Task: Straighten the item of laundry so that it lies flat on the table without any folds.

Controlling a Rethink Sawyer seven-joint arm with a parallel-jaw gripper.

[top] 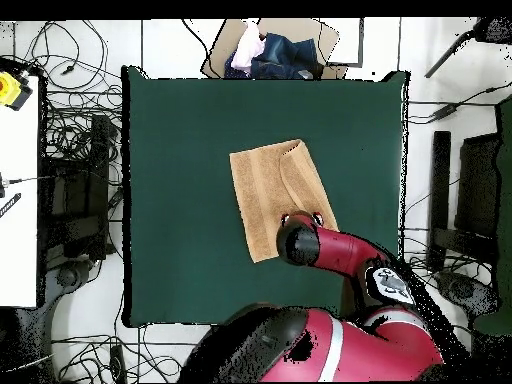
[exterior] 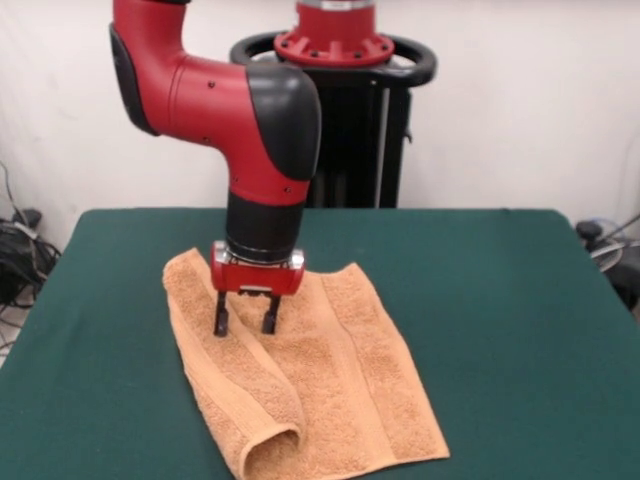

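The peach towel [exterior: 330, 390] lies near the middle of the green table [exterior: 500, 300]. Its left long side is folded over onto itself, and the fold ends in a raised loop [exterior: 272, 440] at the near edge. My gripper [exterior: 245, 327] points straight down over the towel's far left part, open, with its fingertips at or just above the folded layer and nothing between them. In the overhead view the towel [top: 262, 195] shows the folded flap [top: 297, 175] along its right side. The arm covers the towel's corner there, and only the top of the gripper [top: 303, 219] shows.
Bare green felt [top: 180, 150] surrounds the towel on all sides. Off the table lie a cardboard box with clothes [top: 268, 50], tangled cables [top: 75, 130] and a white bench [top: 18, 190].
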